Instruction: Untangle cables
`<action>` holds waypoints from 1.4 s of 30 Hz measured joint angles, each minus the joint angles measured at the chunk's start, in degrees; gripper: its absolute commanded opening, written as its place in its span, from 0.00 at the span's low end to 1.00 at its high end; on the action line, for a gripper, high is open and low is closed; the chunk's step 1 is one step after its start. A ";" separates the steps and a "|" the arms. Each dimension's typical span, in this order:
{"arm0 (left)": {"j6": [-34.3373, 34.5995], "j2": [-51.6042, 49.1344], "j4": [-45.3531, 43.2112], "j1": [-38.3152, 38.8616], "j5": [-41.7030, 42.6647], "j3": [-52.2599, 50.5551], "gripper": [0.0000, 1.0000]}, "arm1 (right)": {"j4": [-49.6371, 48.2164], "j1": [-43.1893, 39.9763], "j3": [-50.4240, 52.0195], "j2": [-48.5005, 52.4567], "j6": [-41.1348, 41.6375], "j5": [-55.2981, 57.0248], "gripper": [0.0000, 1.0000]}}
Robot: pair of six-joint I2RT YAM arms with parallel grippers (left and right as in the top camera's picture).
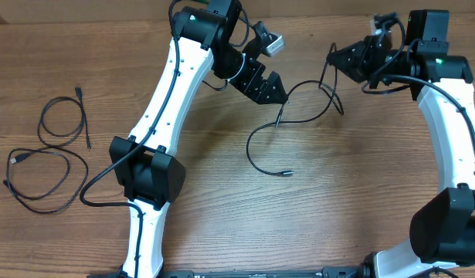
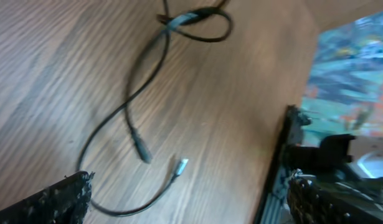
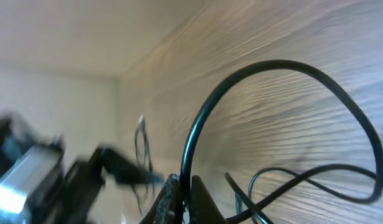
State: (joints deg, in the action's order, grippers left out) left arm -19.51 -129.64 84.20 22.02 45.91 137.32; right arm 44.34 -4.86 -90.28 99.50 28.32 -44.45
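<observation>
L fingers point(image 2: 57, 200): spread wide, empty; left gripper point(image 1: 277, 91) hovers over the loose plug ends point(image 2: 180, 165).
R fingers point(image 3: 172, 202): clenched on one strand of the tangled cables point(image 1: 299, 100) (view is blurry, but the pinch is clear).
Tangled cables: mid-desk toward the far edge, between both grippers; one loop arcs up from the right gripper point(image 1: 335, 58), the ends trail on the desk point(image 1: 361, 201).
Why held so: R prob. anchors the snarl off the wood so L can draw a strand free.
Sorted cables point(image 1: 63, 116): two by the desk's left edge, apart, each loosely looped; prob. done.
</observation>
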 measured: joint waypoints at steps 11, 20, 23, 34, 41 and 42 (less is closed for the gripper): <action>3.56 0.00 -4.79 4.66 4.92 0.00 1.00 | -6.38 -0.02 0.00 0.00 29.31 5.95 0.04; 10.10 0.00 -12.66 9.90 -5.95 0.00 1.00 | -10.91 -0.02 0.00 -0.02 42.75 1.36 0.04; 11.13 0.00 -12.41 10.84 -10.45 0.00 1.00 | -10.91 -0.02 0.00 -0.02 43.47 1.38 0.04; 16.61 0.00 -5.86 11.17 -25.05 0.00 1.00 | -2.27 -0.81 -0.44 -0.02 13.51 7.48 0.40; 26.62 0.00 -4.96 9.60 -35.52 0.00 0.99 | 10.40 -0.72 -0.24 -0.02 -9.49 20.06 0.54; 27.69 0.00 -5.09 9.22 -36.33 0.00 0.99 | 10.64 -0.72 0.07 -0.02 -11.26 20.81 0.56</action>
State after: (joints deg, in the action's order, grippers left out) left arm 8.19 -129.64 79.11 31.24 9.58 137.32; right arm 54.98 -5.58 -90.21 99.48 17.06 -23.64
